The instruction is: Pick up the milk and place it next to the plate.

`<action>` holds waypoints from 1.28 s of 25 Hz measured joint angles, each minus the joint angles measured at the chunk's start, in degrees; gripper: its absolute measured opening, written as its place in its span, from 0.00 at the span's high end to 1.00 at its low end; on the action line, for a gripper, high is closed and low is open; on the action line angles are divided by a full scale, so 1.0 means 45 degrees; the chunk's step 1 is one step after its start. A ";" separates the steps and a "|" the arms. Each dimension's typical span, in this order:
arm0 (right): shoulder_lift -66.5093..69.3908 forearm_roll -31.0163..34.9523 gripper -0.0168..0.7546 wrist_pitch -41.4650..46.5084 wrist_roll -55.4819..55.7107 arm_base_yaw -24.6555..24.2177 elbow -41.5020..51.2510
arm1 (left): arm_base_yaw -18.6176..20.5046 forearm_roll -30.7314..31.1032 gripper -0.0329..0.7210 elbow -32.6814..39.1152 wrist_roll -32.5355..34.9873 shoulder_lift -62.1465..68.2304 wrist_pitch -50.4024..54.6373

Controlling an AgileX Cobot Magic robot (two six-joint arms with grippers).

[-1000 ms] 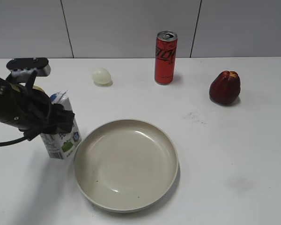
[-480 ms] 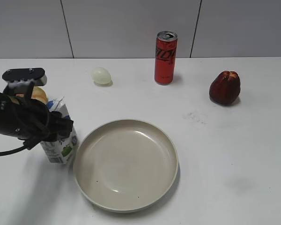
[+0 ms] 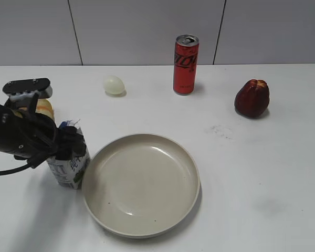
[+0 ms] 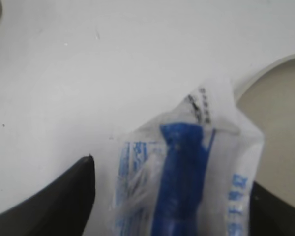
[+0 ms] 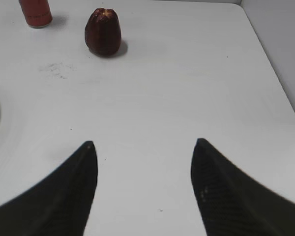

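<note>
The milk (image 3: pixel 69 165) is a small white carton with a blue gabled top. It stands on the table, just left of the plate (image 3: pixel 142 184), a large beige dish, and close to its rim. My left gripper (image 3: pixel 67 143) is open around the carton's top. In the left wrist view the milk (image 4: pixel 187 187) sits between the fingers of the left gripper (image 4: pixel 172 196), with a strip of table showing between the left finger and the carton. The plate's rim (image 4: pixel 270 71) is at the right. My right gripper (image 5: pixel 143 142) is open and empty over bare table.
A tall red soda can (image 3: pixel 186 64) stands at the back centre, with a pale egg-shaped object (image 3: pixel 114 84) to its left. A dark red fruit (image 3: pixel 252 98) is at the right. A yellowish object (image 3: pixel 44 108) sits behind my left arm.
My left gripper has lowered the milk and shifted it slightly down and left of the plate. The carton now rests on the table and the fingers have loosened from it.
</note>
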 joint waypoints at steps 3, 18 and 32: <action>0.0000 0.0000 0.38 0.0000 0.0000 0.0000 0.0000 | 0.0000 -0.0023 0.16 0.0000 0.0000 -0.0220 0.0326; 0.0000 0.0000 0.38 0.0000 0.0000 0.0000 0.0000 | 0.2694 0.2310 0.11 -0.3099 0.0000 -0.5086 0.7675; 0.0000 0.0000 0.38 0.0000 0.0000 0.0000 0.0000 | 0.6698 0.4104 0.18 -0.0528 -0.0299 -1.0032 1.0832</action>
